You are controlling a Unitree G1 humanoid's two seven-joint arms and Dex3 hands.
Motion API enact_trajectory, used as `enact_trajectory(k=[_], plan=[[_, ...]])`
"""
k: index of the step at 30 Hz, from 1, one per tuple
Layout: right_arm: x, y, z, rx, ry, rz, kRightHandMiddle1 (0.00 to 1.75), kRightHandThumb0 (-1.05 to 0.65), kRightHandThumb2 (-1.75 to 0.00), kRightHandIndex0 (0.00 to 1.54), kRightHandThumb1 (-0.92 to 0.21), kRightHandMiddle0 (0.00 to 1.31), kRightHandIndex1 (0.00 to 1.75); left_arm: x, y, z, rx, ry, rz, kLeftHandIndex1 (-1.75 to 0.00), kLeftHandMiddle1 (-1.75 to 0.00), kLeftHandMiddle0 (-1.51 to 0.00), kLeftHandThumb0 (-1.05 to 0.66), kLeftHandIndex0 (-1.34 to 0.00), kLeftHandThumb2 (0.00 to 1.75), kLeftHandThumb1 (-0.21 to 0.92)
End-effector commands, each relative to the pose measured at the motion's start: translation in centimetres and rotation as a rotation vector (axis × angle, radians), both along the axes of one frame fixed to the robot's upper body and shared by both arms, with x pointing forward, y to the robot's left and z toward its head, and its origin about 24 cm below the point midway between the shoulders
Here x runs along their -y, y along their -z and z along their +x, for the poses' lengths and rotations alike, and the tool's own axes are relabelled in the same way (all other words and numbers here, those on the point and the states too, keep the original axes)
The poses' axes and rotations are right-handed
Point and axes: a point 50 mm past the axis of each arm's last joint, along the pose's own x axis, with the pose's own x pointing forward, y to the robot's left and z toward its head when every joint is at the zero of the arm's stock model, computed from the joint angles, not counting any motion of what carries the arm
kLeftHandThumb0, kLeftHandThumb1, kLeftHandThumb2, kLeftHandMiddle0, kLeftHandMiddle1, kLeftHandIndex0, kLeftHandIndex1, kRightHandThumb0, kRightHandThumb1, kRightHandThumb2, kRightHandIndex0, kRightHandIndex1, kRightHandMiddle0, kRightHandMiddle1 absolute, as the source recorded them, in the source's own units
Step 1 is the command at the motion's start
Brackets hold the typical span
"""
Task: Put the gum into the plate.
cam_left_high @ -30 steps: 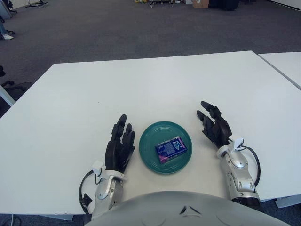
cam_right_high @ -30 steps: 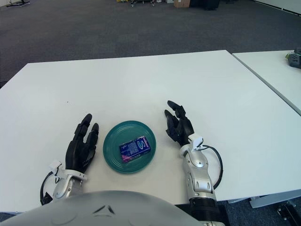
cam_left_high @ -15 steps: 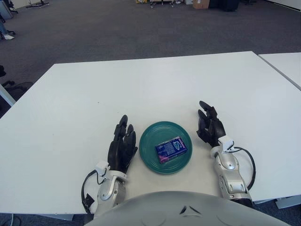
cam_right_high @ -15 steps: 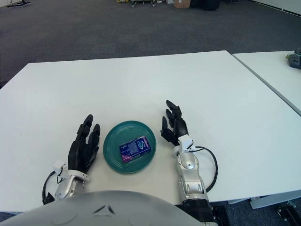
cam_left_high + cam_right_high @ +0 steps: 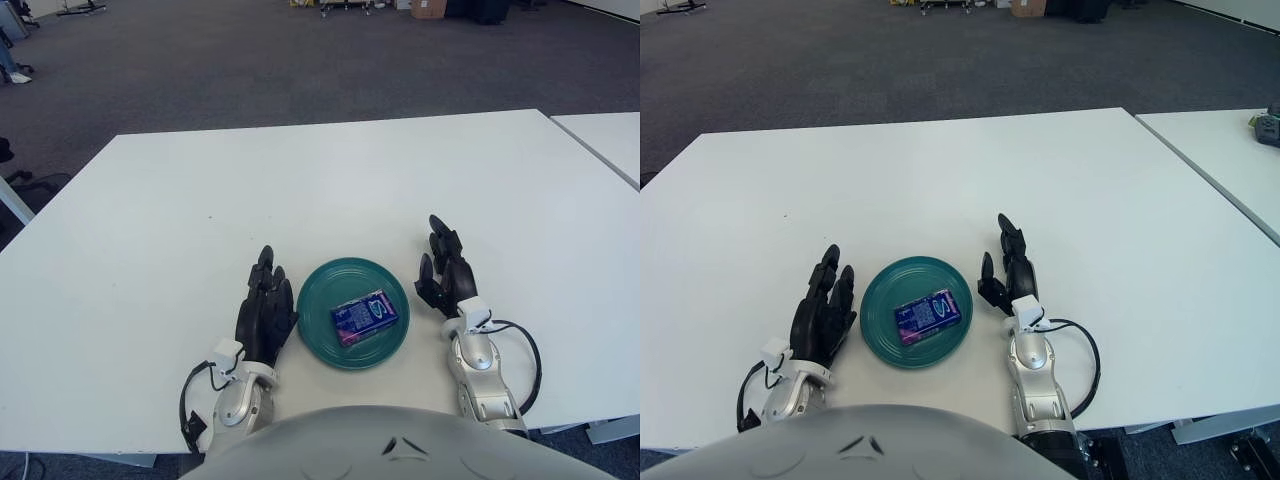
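Observation:
A blue and purple gum pack (image 5: 364, 316) lies flat inside the round teal plate (image 5: 322, 335) near the front of the white table. Just left of the plate shows my left hand (image 5: 266, 310), fingers stretched out and holding nothing. My right hand (image 5: 443, 270) stands just right of the plate's rim, fingers extended and empty. Neither hand touches the gum.
The white table (image 5: 300, 190) stretches far ahead and to both sides. A second white table (image 5: 610, 135) stands close on the right with a narrow gap between. Dark carpet floor lies beyond the far edge.
My right hand has drawn back and in toward the plate's right rim, turning more edge-on. My left hand has shifted slightly right, closer to the plate. The gum has stayed in the plate.

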Motion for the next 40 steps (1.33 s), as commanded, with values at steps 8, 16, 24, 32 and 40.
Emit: enact_trajectory(k=[8, 16, 24, 32, 40], plan=[[0.2, 2.7, -1.6, -0.138, 0.021, -0.02, 0.18, -0.83, -1.02, 0.03, -0.92, 0.0, 0.01, 0.3, 0.6, -0.4, -0.066, -0.046, 0.049, 0.0, 0.0, 0.0, -1.05, 0.0, 0.79, 0.92], [0.2, 2.9, -1.6, -0.151, 0.006, -0.011, 0.19, -0.85, -1.01, 0.03, -0.92, 0.0, 0.0, 0.1, 1.1, -0.3, -0.075, -0.034, 0.092, 0.0, 0.0, 0.0, -1.05, 0.0, 0.83, 0.92], [0.2, 2.9, -1.9, -0.143, -0.017, -0.005, 0.18, -0.87, -1.0, 0.03, -0.92, 0.0, 0.01, 0.0, 1.4, 0.0, -0.086, -0.026, 0.117, -0.01, 0.0, 0.0, -1.05, -0.01, 0.86, 0.92], [0.1, 2.7, -2.0, -0.148, -0.046, 0.013, 0.22, -0.89, -1.01, 0.05, -0.92, 0.0, 0.01, 0.1, 1.7, 0.2, -0.09, -0.046, 0.089, -0.01, 0.0, 0.0, -1.03, 0.0, 0.87, 0.92], [0.2, 2.5, -2.1, -0.151, -0.063, 0.021, 0.24, -0.88, -0.97, 0.07, -0.92, 0.0, 0.01, -0.1, 2.2, 0.3, -0.082, -0.009, 0.084, 0.0, 0.0, 0.0, -1.02, 0.0, 0.84, 0.92]])
